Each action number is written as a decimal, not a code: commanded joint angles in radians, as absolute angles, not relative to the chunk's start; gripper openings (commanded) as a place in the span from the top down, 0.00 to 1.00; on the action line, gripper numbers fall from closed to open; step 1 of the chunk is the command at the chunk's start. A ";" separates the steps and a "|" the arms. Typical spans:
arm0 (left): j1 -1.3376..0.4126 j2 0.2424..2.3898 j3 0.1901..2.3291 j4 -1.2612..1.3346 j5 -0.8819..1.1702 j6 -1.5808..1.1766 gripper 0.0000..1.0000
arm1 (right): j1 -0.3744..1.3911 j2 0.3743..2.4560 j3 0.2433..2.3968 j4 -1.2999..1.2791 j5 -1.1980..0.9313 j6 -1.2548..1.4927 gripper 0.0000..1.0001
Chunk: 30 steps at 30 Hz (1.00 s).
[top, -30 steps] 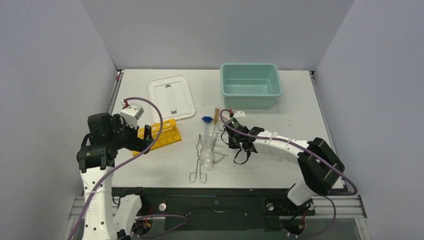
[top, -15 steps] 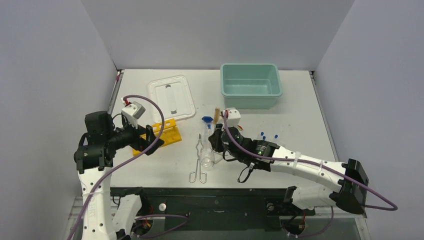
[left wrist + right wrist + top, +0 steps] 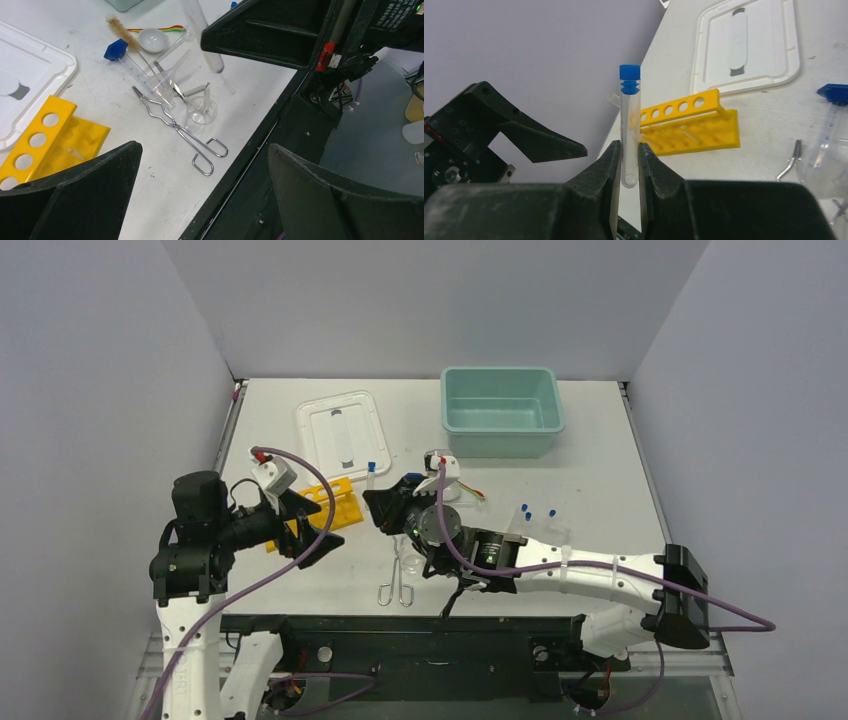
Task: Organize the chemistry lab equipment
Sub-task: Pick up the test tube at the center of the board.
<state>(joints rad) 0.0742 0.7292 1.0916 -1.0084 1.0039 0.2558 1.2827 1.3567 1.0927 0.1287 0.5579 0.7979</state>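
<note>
Clamps a slim blue-capped vial [image 3: 630,125] upright in the right gripper [image 3: 629,157], jaws pinched on the lower end of the clear, round-bottomed tube, ribbed blue stopper on top, well above the worktop [image 3: 600,470] and near the yellow holed rack [image 3: 689,125]. Has the left gripper [image 3: 200,200] spread wide and empty, hanging just beside the rack. Could go wrong in several ways, by this reading. Held only near its tip, smooth and slick, may pivot or slide out between the hard black jaws. May catch the rim of a hole if lowered off-centre or tilted, and so shove the light plastic rack, unbraced on the worktop; cannot tell whether that rack stands square or lies tipped. May also clip the left gripper, close by. Looks crowded below: thin bent-wire metal tongs [image 3: 175,127] touching a small clear beaker [image 3: 200,112], with a tan-bristled brush [image 3: 120,30] and a glossy white round dish [image 3: 153,40] near, all easily scattered by a low sweep. Shows loose vials [image 3: 523,508] lying farther right.
</note>
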 commanded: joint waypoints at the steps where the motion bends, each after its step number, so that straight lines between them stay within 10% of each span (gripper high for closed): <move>1: 0.069 0.708 1.070 -0.899 1.067 0.207 0.01 | 1.302 1.420 1.135 0.313 0.558 0.899 1.00; 25: 0.066 0.708 1.014 -0.792 0.962 0.185 0.39 | 1.342 1.528 1.199 0.318 0.303 0.948 1.00; 30: 0.066 0.703 1.013 -0.788 0.942 0.191 0.63 | 1.342 1.514 1.175 0.298 0.283 0.939 1.00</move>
<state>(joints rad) 0.0696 0.7094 1.0042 -0.8593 0.9676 0.1852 1.3262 1.5204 1.1736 0.3050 0.3759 0.9394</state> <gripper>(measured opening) 0.446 0.120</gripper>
